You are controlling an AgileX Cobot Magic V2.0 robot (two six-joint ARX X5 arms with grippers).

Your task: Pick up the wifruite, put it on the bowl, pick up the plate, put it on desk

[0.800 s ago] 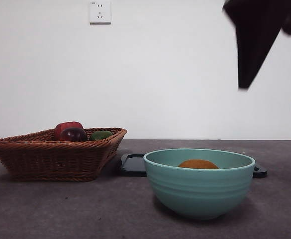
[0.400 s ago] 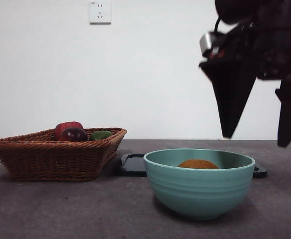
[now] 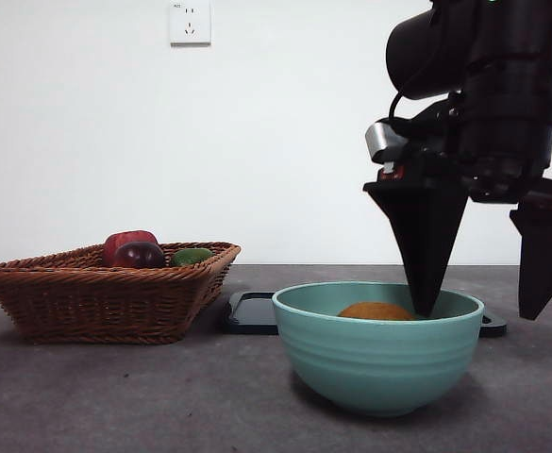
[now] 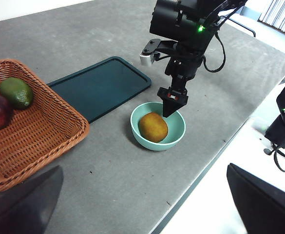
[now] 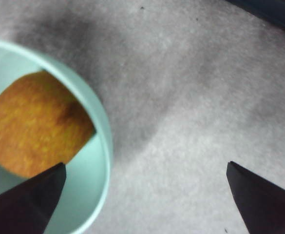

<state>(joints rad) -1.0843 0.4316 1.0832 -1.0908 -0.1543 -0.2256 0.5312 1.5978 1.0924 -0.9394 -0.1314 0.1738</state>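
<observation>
Black arm (image 3: 502, 85), pointed hand (image 3: 483, 283)

Nothing readable here, really. The wall socket (image 3: 190, 22), high above the wicker basket (image 3: 106, 291), has a tiny dark mark at its top left corner, way too small to make out. No labels or numbers elsewhere.

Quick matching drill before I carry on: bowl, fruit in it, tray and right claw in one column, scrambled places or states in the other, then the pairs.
1. kiwi
2. tray
3. right claw
4. avocado

a. in the basket
b. open, astride the bowl rim
c. in the bowl
d. flat on the desk, bare

Pairs: 1-c, 2-d, 3-b, 4-a
</observation>
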